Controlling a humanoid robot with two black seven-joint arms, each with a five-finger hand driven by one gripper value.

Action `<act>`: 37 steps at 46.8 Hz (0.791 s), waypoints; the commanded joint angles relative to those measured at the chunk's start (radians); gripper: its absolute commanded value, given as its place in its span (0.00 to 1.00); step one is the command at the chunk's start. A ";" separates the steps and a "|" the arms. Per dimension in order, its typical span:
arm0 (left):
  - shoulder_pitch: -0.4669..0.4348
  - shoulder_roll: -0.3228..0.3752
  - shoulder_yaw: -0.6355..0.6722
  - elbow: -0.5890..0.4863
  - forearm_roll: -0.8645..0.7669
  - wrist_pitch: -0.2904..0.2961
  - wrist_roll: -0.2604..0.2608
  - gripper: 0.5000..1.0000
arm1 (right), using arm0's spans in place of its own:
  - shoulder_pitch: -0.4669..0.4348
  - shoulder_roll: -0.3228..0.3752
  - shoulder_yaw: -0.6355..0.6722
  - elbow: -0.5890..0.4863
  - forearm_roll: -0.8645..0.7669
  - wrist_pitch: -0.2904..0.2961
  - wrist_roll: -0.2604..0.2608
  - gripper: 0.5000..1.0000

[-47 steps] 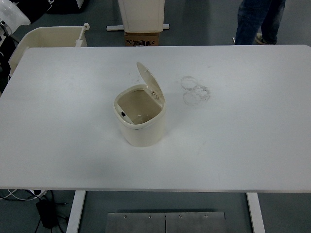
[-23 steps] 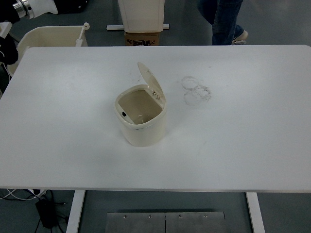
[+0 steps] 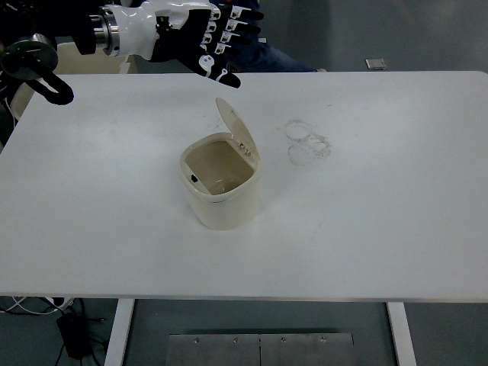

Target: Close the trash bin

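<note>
A small cream trash bin stands near the middle of the white table. Its hinged lid stands up open at the bin's far right rim, and the inside looks empty. My left hand reaches in from the top left, above the table's far edge and behind the bin. Its black and white fingers are spread and hold nothing. It is apart from the lid. My right arm is out of view.
Faint ring marks lie on the table to the right of the bin. A cream container stands off the table's far left corner, partly hidden by my left arm.
My left arm has swung in from the top left corner and now reaches across the table's far edge toward the bin. The person's legs at the top have moved left behind my hand.
</note>
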 commanded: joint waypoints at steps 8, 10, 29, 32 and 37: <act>0.004 -0.062 0.009 0.000 0.243 -0.030 0.004 1.00 | -0.001 0.000 0.000 0.002 0.000 0.000 0.000 0.99; 0.004 -0.071 0.012 0.000 0.277 -0.044 0.006 1.00 | 0.000 0.000 0.000 0.002 0.000 0.000 0.000 0.99; 0.000 -0.078 0.017 -0.050 0.364 -0.136 0.008 1.00 | 0.000 0.000 0.000 0.000 0.000 0.000 0.000 0.99; 0.000 -0.062 0.017 -0.058 0.364 -0.153 0.008 1.00 | 0.000 0.000 0.000 0.000 0.000 0.000 0.000 0.99; 0.000 -0.021 0.017 -0.084 0.375 -0.153 0.008 1.00 | 0.000 0.000 0.000 0.000 0.000 0.000 0.000 0.99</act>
